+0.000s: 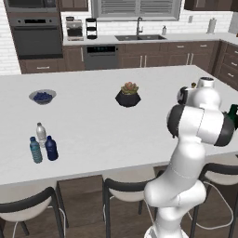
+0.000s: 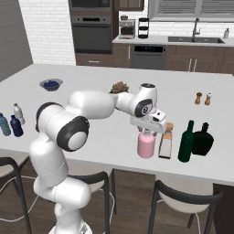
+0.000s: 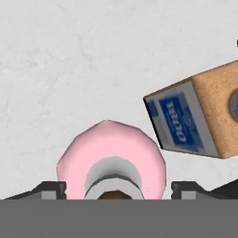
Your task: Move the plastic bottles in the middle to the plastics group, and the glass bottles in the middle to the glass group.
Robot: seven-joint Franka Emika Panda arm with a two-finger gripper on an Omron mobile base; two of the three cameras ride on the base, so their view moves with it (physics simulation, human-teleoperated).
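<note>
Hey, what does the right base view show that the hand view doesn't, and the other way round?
Right base view alone: the tall dark green bottle, a squat dark bottle beside it, and far left the navy bottle among the water bottles. Hand view alone: the open fingertips on either side of the pink bottle's neck, apart from it. Both: the pink bottle and the cork-topped square bottle standing side by side.

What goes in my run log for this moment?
gripper: open, astride pink bottle neck | pink bottle: upright on counter beside square bottle, green bottle
</note>
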